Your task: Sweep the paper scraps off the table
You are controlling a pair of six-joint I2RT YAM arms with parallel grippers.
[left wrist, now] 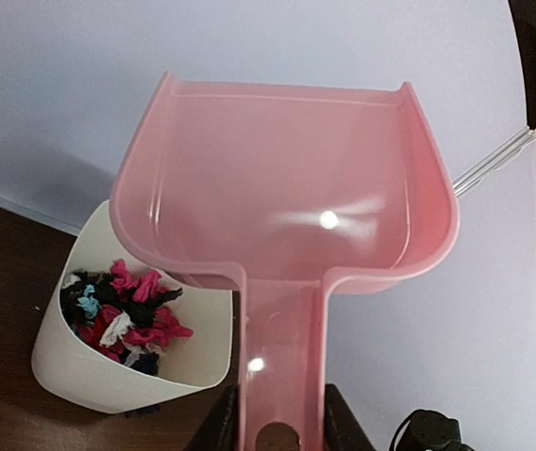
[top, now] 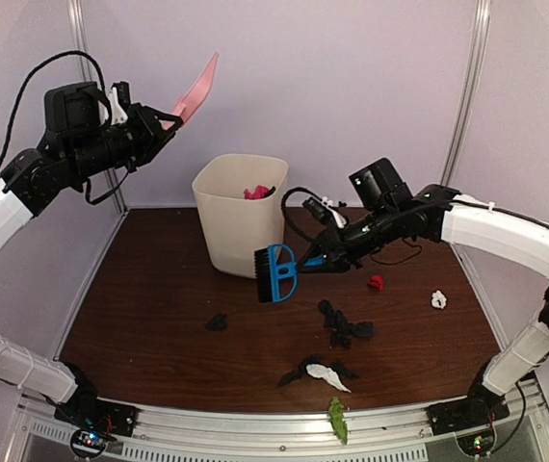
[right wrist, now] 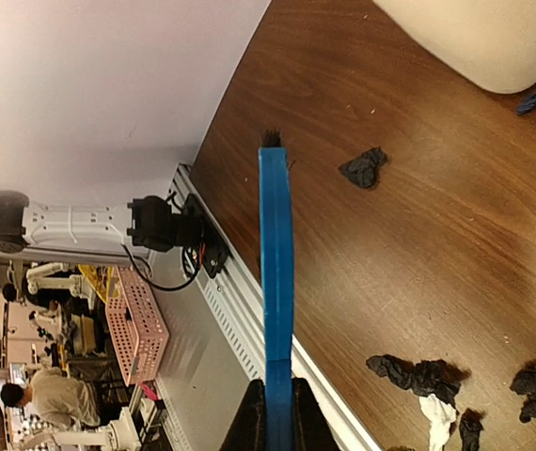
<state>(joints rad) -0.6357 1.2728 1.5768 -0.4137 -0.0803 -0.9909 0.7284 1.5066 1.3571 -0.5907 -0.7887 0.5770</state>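
Pose left: raised high at rear, clamping handle of pink dustpan (left wrist: 287,188) in left end effector (left wrist: 282,427) | pose right: stretched above worktop (top: 149,322), clamping handle of blue brush (top: 276,273) in right end effector (right wrist: 275,413)

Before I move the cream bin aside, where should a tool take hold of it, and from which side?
I would take the cream bin by its thin rim, coming straight down from above, the wall between the jaws. It stands upright with the top open, and its body looks too wide to span.
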